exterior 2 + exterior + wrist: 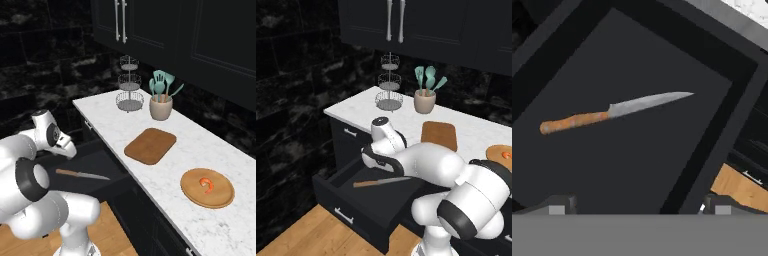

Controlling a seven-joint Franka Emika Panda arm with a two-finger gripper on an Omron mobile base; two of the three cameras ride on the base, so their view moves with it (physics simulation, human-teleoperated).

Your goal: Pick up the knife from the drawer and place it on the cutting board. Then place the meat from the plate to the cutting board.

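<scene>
While the gripper [637, 202] hangs above the open drawer [351, 197], its jaws are spread wide and hold nothing, one tip at seven o'clock and one at five in the hand view. The knife [612, 112] lies flat on the drawer floor ahead of the tips, handle toward nine o'clock, blade toward two. The arm folds forward from the base, wrist bent down over the drawer. On the white counter [200, 150] lie the cutting board [150, 145] and, further right, the plate [207, 188] carrying the meat [206, 184]. I can read no writing anywhere.
</scene>
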